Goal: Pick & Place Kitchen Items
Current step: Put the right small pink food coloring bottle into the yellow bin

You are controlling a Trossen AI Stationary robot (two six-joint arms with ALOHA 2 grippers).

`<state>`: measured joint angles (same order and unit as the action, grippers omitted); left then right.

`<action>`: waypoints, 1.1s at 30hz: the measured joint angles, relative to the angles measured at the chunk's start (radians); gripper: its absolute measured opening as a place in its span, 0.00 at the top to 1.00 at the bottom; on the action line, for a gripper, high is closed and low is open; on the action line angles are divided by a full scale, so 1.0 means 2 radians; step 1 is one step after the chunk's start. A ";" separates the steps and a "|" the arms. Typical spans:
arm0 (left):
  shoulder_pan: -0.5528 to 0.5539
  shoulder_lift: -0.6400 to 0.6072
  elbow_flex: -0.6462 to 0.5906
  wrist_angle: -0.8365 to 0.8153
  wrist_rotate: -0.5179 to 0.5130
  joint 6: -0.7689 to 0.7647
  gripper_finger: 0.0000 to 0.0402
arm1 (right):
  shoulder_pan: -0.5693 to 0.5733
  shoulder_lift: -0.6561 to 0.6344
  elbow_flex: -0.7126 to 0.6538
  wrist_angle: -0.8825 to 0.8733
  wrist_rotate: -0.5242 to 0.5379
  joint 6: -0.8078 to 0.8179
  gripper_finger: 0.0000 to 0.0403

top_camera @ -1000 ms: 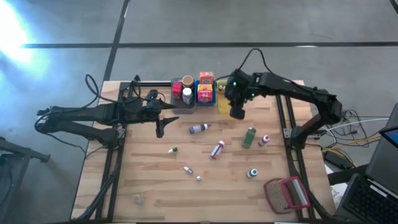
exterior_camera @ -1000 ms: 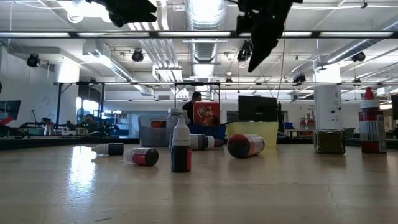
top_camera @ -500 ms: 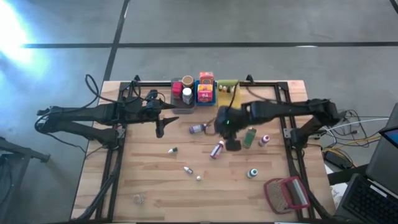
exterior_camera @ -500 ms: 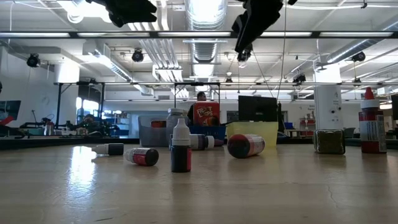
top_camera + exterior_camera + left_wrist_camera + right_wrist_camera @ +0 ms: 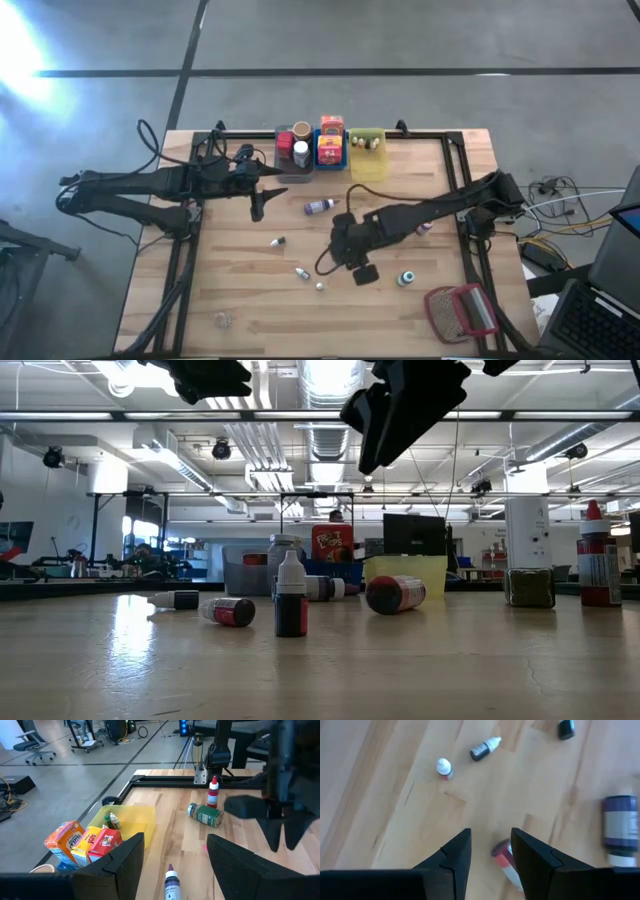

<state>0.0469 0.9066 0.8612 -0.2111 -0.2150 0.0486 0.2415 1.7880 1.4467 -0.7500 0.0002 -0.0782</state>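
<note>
The wooden table [image 5: 240,300] carries loose groceries, and the yellow bin [image 5: 367,165] lies well beyond the right gripper [image 5: 490,840]. That gripper hangs over mid-table with its fingers partly apart and empty, passing over the red-capped bottle [image 5: 506,862] lying partly behind the right one. The left gripper [image 5: 176,840] waits, open and empty. Two tiny bottles [image 5: 484,749] lie farther off.

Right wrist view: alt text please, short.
Looking down past the right gripper, its two dark fingers apart and empty, above a red-capped bottle lying on the wooden table. Farther off lie a white-capped dropper bottle, a tiny red bottle and a purple-labelled bottle.
</note>
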 joint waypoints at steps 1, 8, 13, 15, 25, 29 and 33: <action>0.000 0.000 0.000 0.000 0.000 0.000 0.45 | 0.002 0.004 0.000 0.003 0.000 0.004 0.66; 0.000 0.000 0.000 -0.004 0.000 0.000 0.45 | 0.011 0.035 0.000 0.041 -0.001 0.023 0.63; 0.000 0.000 0.000 -0.004 0.000 0.000 0.45 | 0.015 0.059 0.000 0.076 -0.016 0.026 0.62; 0.000 0.000 0.000 -0.005 0.000 0.000 0.45 | 0.017 0.071 0.000 0.086 -0.022 0.029 0.61; 0.000 0.000 0.000 -0.009 0.000 0.000 0.45 | 0.036 0.107 0.001 0.140 -0.039 0.036 0.67; 0.000 0.000 0.000 -0.009 0.000 0.000 0.45 | 0.039 0.113 0.009 0.145 -0.040 0.042 0.69; 0.000 0.000 0.000 -0.009 0.000 0.000 0.45 | 0.040 0.113 0.011 0.160 -0.040 0.043 0.67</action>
<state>0.0471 0.9066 0.8612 -0.2287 -0.2150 0.0484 0.3210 2.0136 1.4696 -0.4299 -0.0793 0.0076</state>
